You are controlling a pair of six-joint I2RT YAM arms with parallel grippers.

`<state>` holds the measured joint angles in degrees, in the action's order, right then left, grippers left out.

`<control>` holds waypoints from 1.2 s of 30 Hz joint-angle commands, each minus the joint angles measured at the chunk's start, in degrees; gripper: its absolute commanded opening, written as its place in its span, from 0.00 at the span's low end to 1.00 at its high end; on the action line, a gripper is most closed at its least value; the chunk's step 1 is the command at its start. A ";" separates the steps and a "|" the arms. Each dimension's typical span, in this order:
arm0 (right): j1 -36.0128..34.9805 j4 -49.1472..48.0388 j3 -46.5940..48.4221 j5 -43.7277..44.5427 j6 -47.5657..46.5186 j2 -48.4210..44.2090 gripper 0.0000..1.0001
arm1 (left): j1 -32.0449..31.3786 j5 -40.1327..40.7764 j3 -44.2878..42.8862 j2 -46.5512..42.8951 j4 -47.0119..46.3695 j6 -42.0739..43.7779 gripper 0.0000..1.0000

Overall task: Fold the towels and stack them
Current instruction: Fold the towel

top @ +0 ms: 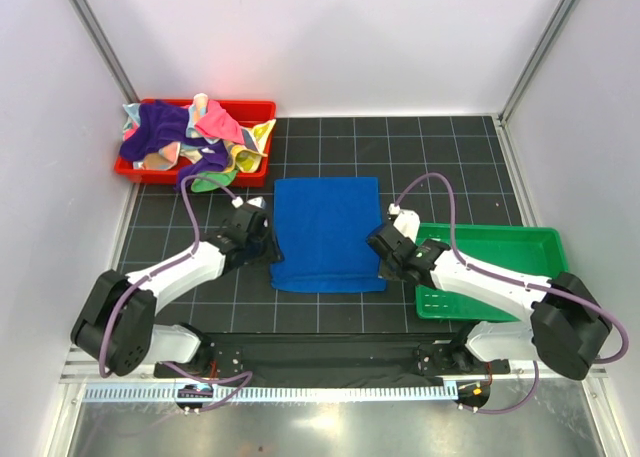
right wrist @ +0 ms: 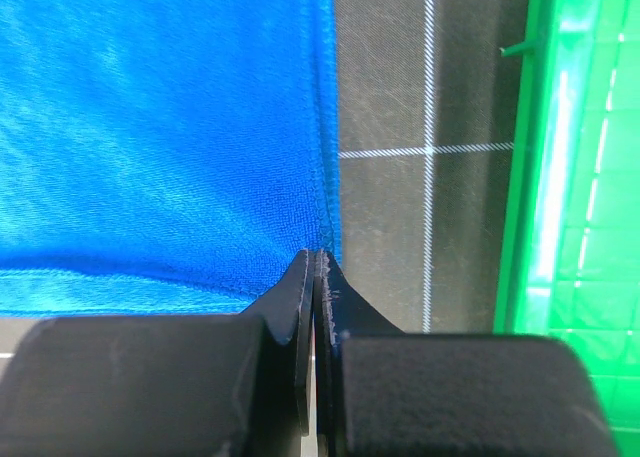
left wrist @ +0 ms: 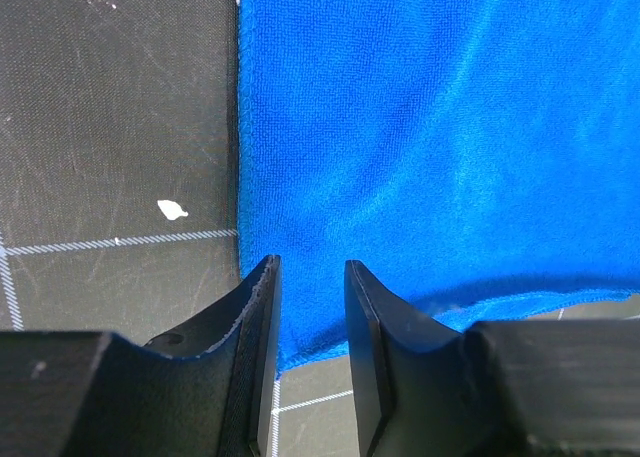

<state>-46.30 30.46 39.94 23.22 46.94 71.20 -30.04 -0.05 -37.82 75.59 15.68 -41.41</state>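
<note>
Your right gripper (right wrist: 316, 267) is clenched tight, its tips on the corner hem of the flat royal blue terry-cloth towel (top: 328, 232) that spreads ahead of it; whether cloth is actually caught, you cannot tell. Your left gripper (left wrist: 312, 287) is released, jaws astride the opposite corner. Lift now and one corner may slip, dragging the towel askew.

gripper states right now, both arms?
Left gripper: open, jaws astride the left edge of the blue towel.
Right gripper: shut, pinching the towel's right edge.
</note>
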 commanded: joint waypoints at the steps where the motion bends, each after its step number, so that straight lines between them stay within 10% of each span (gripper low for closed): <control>1: -0.28 0.39 -0.30 2.45 0.44 0.87 0.01 | -0.54 0.23 -2.43 0.87 -0.21 1.24 0.35; 9: -0.28 -0.40 -1.10 1.39 0.26 2.54 0.03 | -1.95 0.23 -1.90 2.54 -0.48 1.33 0.28; 19: -0.37 0.92 -0.66 0.33 -0.18 -0.88 0.32 | -3.62 0.23 1.35 0.35 0.05 0.98 0.17; 36: -2.91 -7.69 7.69 -6.26 -0.18 11.67 0.31 | -5.02 -1.35 -3.92 -3.79 4.54 -0.07 0.15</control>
<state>-48.64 26.70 45.39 18.41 46.50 80.40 -34.26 -0.69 -38.44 70.83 20.62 -41.39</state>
